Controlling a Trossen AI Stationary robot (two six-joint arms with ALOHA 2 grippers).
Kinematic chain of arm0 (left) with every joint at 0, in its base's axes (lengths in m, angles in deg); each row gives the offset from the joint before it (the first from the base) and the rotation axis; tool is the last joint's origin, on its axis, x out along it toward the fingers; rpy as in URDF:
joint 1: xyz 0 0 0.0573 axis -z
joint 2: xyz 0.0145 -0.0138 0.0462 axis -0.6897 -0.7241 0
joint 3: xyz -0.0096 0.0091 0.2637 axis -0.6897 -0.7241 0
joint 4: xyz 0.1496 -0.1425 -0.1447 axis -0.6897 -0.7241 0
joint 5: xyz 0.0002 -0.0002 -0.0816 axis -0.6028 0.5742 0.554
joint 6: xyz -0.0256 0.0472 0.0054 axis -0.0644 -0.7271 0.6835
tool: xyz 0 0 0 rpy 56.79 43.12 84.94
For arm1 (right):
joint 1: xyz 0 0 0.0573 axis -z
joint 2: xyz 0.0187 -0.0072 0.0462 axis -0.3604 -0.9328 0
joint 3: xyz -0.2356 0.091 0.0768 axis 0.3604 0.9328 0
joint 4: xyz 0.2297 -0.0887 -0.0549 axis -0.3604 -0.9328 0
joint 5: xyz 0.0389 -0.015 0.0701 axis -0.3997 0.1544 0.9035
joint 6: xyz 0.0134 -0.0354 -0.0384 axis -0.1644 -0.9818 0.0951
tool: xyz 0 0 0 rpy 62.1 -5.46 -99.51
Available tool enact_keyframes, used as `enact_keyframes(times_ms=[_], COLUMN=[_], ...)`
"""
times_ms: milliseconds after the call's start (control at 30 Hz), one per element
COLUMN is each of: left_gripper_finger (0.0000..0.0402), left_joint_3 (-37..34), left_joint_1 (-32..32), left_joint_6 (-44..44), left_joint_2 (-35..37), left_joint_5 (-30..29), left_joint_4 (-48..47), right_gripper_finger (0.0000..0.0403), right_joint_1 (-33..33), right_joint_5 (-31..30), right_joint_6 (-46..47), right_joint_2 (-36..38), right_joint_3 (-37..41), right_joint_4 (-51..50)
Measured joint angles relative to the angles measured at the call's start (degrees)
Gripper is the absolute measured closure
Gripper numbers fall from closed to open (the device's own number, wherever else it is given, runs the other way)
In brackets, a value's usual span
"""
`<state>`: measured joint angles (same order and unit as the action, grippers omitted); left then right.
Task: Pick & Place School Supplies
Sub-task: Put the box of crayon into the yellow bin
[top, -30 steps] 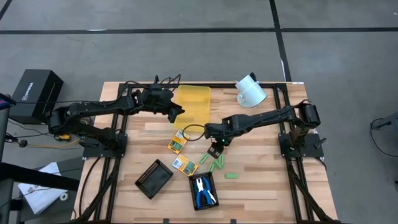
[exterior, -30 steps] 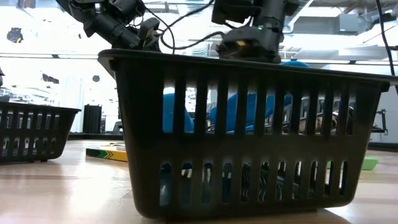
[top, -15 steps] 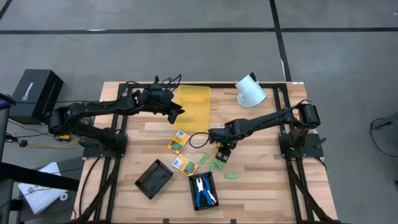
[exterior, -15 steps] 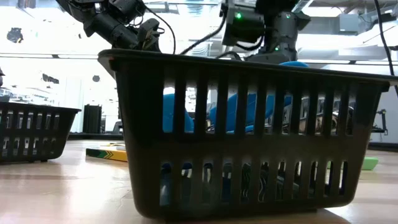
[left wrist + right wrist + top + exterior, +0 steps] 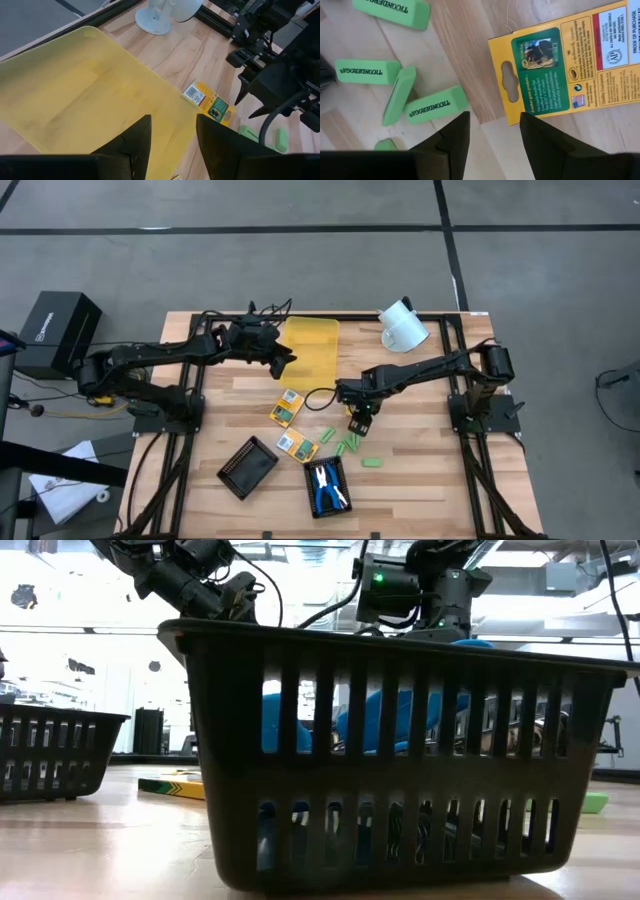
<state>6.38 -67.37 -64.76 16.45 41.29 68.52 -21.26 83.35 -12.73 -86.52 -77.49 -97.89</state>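
Observation:
My right gripper (image 5: 358, 423) hangs open above the table's middle, touching nothing. In its wrist view the open fingers (image 5: 495, 117) frame the edge of a yellow-orange printed box (image 5: 570, 60) lying flat, with several light-green erasers (image 5: 430, 105) flat beside it. Two boxes (image 5: 285, 408) (image 5: 297, 446) and green erasers (image 5: 348, 444) lie scattered in the high view. Blue-handled pliers (image 5: 326, 487) lie inside a black tray (image 5: 341, 465). My left gripper (image 5: 285, 362) waits open over the translucent yellow bin (image 5: 75, 95).
A second black tray (image 5: 247, 466) sits left of the pliers' tray. A white fan-like object (image 5: 403, 325) lies at the far right. In the low view the pliers' tray (image 5: 400, 760) fills the foreground and hides the table behind it. Bare wood shows near right.
My right gripper has moved slightly toward the table's right edge and has come down and turned a little. The boxes and erasers lie where they were.

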Motion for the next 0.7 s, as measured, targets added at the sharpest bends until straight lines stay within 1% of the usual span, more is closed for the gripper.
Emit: enact_keyframes(times_ms=[333, 700], left_gripper_finger=[0.0251, 0.0251], left_joint_3=[0.0, 0.0], left_joint_1=[0.0, 0.0], left_joint_6=[-2.5, -3.9], left_joint_2=[0.0, 0.0], left_joint_5=[-1.0, -0.9], left_joint_4=[0.1, 0.3], right_gripper_finger=[0.0243, 0.0243], right_joint_1=[3.2, 2.6], right_joint_5=[0.4, 1.0], right_joint_6=[-2.7, -2.6], right_joint_2=[0.0, 0.0], right_joint_3=[0.0, 0.0], right_joint_4=[0.8, 2.6])
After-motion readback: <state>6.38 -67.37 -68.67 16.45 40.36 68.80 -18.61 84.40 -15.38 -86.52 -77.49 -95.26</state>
